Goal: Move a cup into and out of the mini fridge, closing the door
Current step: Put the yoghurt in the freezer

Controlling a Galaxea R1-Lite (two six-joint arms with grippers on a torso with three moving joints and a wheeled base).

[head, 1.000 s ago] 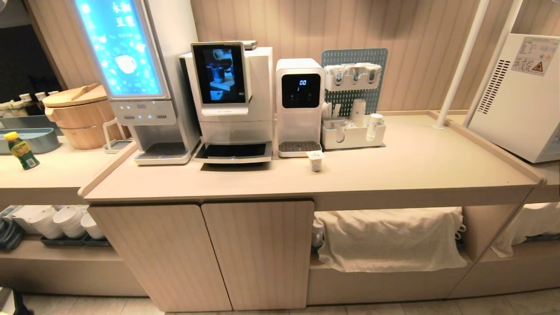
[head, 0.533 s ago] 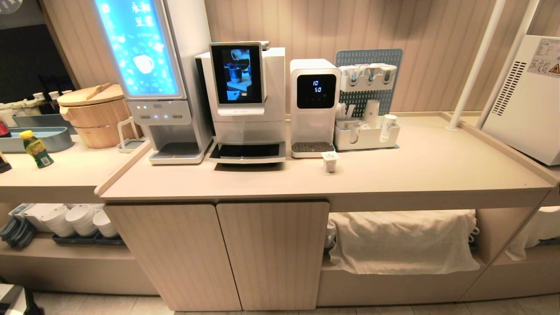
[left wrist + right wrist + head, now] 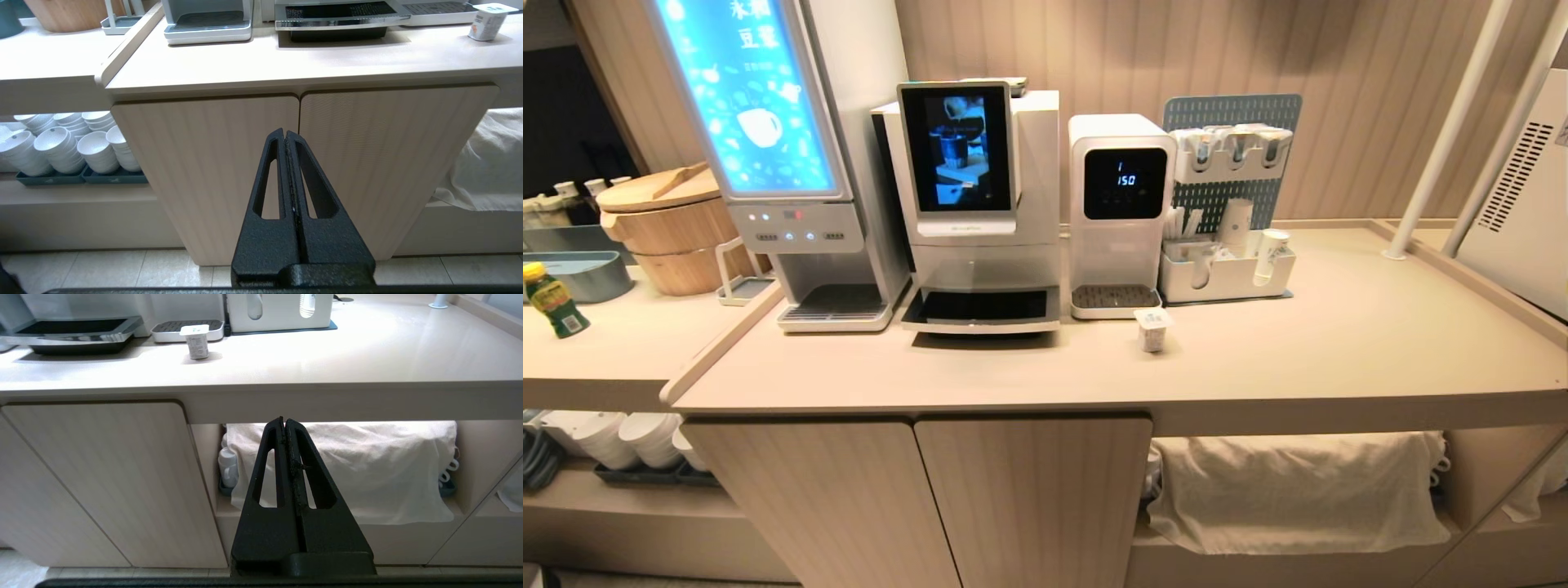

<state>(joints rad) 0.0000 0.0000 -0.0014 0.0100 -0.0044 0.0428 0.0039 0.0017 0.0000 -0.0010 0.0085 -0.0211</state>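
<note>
Right gripper [image 3: 284, 421] low before the cabinet, jaws pressed together, empty. Behind its tip, a white cloth [image 3: 367, 465] drapes an open shelf under the tabletop [image 3: 367, 355]. Small white cup [image 3: 197, 341] stands upright on tabletop, just before a drip tray [image 3: 167, 331].

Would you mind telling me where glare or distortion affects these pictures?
Head view: the tall machine's blue screen is bright and washed out, and the counter edges bow from lens distortion. Right wrist view: glare whitens the counter behind the small cup. Left wrist view: the counter is similarly overexposed; the shelf of bowls is dimmer.
</note>
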